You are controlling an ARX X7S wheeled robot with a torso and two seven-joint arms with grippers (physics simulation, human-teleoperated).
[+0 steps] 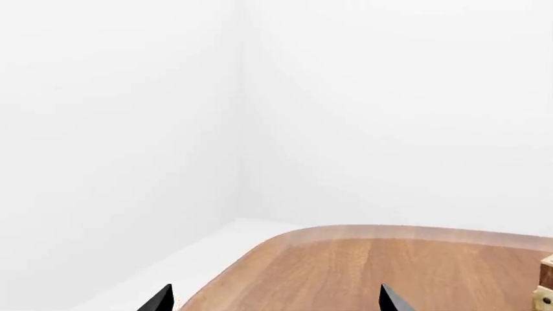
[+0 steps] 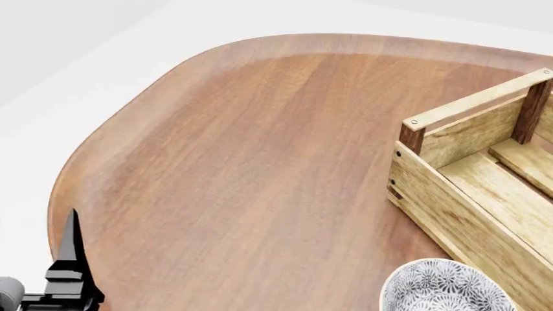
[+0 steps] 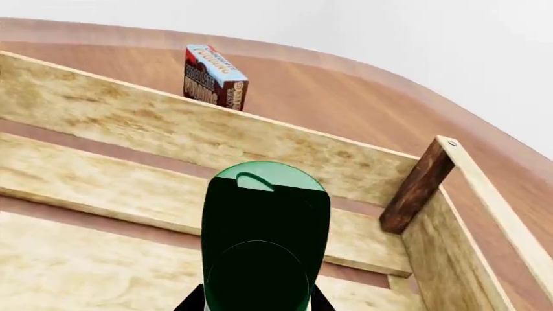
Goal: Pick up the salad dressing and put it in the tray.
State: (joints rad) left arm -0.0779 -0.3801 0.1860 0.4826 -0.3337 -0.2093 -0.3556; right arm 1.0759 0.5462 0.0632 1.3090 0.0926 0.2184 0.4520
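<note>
Right gripper [image 3: 259,304] is clamped on the salad dressing [image 3: 263,240], whose green cap fills the middle of the right wrist view, with the black fingertips [image 3: 191,302] just showing on either side of it at the frame's lower edge. The bottle hangs above the inside of the tray [image 3: 216,139], over its light-wood floor slats and near a corner where a dark brown post [image 3: 416,188] meets the side walls; whether it touches the slats cannot be told. Beyond the tray's long wall, a red-and-blue carton [image 3: 214,76] stands upright on the wooden table [image 3: 328,91]. Left gripper [image 1: 276,299] has its two black fingertips [image 1: 160,299] spread well apart with nothing between them, held above the table's rounded edge. From the head view, one end of the tray sits on the table's right part, and a patterned grey-white bowl [image 2: 445,288] lies just beside its outer wall.
</note>
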